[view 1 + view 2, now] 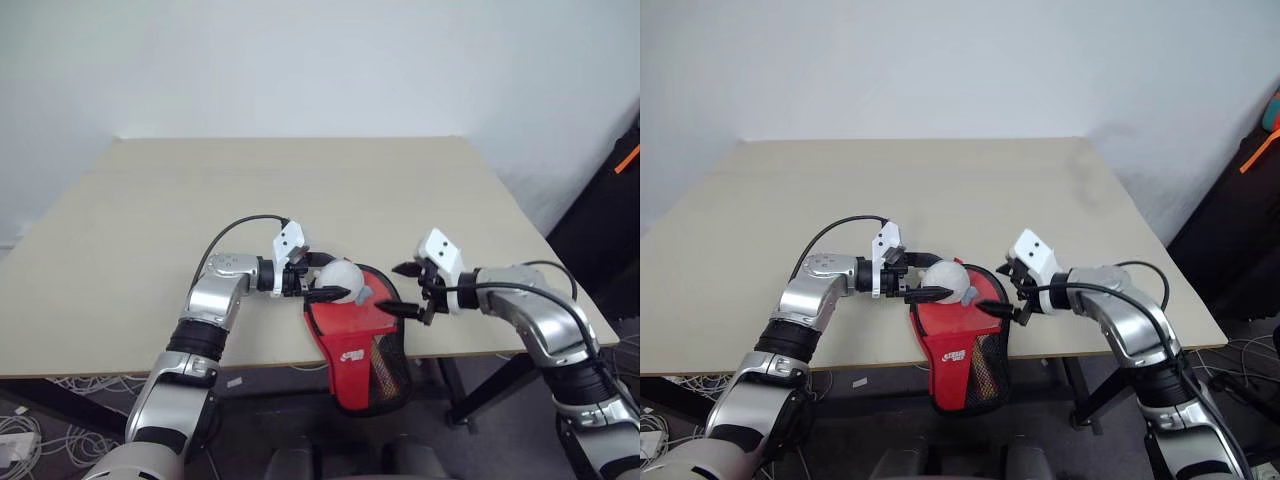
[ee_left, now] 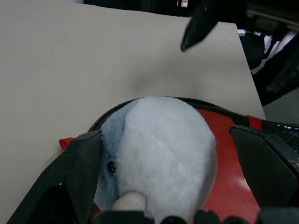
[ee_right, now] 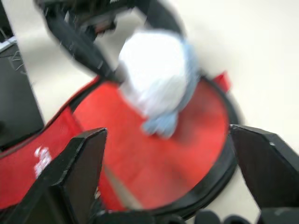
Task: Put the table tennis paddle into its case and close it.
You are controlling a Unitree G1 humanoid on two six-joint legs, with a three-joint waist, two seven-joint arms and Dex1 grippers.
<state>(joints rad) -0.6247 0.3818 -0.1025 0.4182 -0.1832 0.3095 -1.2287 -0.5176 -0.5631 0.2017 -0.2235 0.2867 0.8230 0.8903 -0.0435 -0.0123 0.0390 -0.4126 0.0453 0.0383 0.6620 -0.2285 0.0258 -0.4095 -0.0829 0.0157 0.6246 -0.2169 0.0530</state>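
The case (image 1: 352, 338), a red and black pouch with a white logo and a mesh part, lies at the table's front edge, and its narrow end hangs over that edge. A whitish-grey soft lump (image 1: 338, 280) rests on the case's round end. My left gripper (image 1: 330, 277) comes in from the left and is open, its fingers (image 2: 74, 177) standing on either side of the lump. Just right of the case my right gripper (image 1: 392, 289) is open with nothing between its fingers. The table tennis paddle is hidden from view.
The pale wooden table (image 1: 300, 180) stretches back to a white wall. Black equipment with an orange strip (image 1: 627, 158) stands off the table's right side. Cables (image 1: 20, 420) lie on the floor at the left.
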